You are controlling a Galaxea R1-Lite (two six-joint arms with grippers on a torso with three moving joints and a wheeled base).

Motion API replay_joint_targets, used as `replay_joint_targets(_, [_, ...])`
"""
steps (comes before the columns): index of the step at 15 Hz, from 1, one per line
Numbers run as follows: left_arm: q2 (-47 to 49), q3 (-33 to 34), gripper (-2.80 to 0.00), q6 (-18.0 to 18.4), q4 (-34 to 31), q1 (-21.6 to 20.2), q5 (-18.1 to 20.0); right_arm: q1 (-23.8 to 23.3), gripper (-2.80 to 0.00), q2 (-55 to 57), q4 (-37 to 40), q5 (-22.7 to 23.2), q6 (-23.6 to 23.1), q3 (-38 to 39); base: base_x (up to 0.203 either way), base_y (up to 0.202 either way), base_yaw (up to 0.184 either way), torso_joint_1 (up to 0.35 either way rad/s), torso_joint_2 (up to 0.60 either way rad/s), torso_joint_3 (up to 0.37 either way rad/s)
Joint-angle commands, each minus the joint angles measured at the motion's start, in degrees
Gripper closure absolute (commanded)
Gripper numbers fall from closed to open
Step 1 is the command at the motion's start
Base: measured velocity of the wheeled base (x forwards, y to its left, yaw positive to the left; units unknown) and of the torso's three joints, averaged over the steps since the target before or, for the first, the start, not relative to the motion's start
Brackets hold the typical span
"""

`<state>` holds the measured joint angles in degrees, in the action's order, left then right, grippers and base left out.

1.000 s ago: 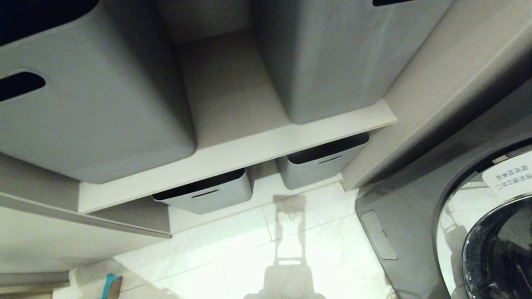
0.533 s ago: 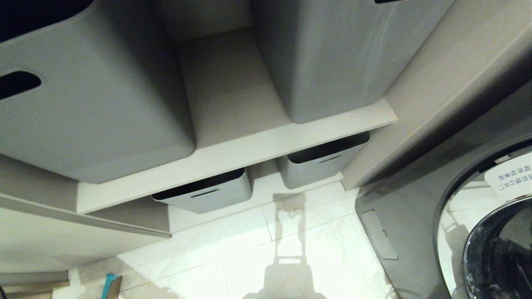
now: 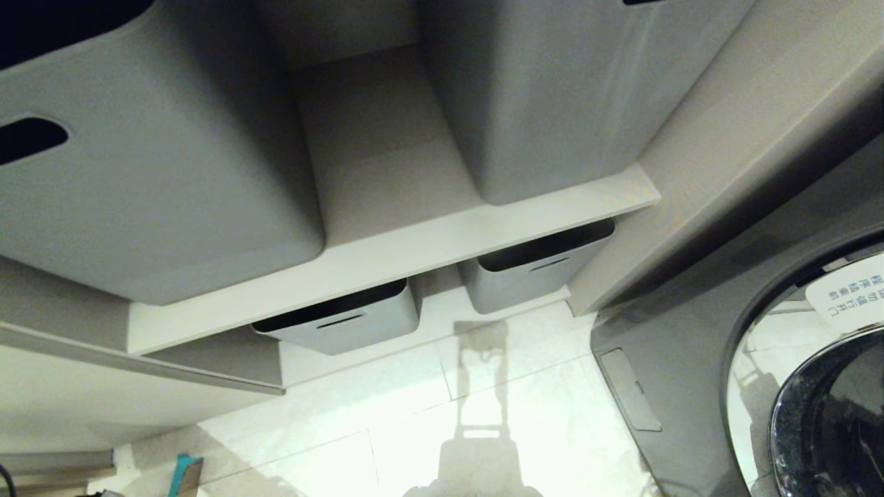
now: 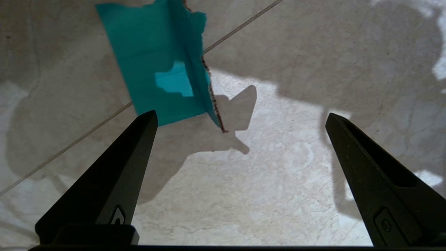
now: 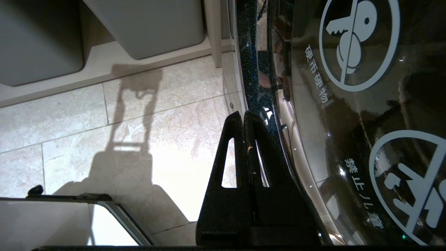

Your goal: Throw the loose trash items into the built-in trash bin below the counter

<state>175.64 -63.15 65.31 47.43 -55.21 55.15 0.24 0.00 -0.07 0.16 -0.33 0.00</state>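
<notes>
Upper left of the left wrist frame: teal torn cardboard piece lying on floor tiles. Left gripper hanging above it, released wide, empty. Pickup step; next it needs lowering and centring over the piece. Right gripper parked, clenched.

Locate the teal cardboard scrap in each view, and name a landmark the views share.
Head view: teal cardboard scrap at bottom left, on the floor.
Left wrist view: scrap at the top, beyond the open left gripper.
Right wrist view: not in it.
Shared landmark: pale tiled floor.
</notes>
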Motion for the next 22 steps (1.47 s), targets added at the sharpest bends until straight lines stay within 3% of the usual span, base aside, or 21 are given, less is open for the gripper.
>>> replay_joint_targets(1, [0.23,-0.13,-2.80,0.26,-0.51,0.21,0.22,0.02,0.00,0.00,-0.01,0.02,-0.02,0.00,0.000,0.000,0.000,0.000,0.00,0.000])
replay_joint_targets(8, [0.23,-0.44,-2.80,0.13,-2.35,0.19,-0.04,0.10,0.00,-0.09,-0.01,0.02,-0.02,0.00,0.000,0.000,0.000,0.000,0.00,0.000])
replay_joint_targets(11, [0.23,-0.75,-2.80,-3.25,-2.36,-0.07,-0.05,0.02,0.00,-0.09,-0.01,0.02,-0.02,0.00,0.000,0.000,0.000,0.000,0.00,0.000])
replay_joint_targets(16, [0.23,-1.96,-2.80,-3.33,-1.82,0.00,-0.13,0.02,0.00,-0.09,-0.01,0.02,-0.02,0.00,0.000,0.000,0.000,0.000,0.00,0.000])
replay_joint_targets(17, [0.23,-2.60,0.00,-3.26,-1.82,0.01,-0.13,0.02,0.00,-0.09,-0.01,0.10,-0.02,0.00,0.000,0.000,0.000,0.000,0.00,0.000])
replay_joint_targets(22, [0.23,-2.51,0.00,-3.34,-3.67,-0.08,-0.39,0.10,0.00,-0.09,-0.01,0.02,-0.02,0.00,0.000,0.000,0.000,0.000,0.00,0.000])
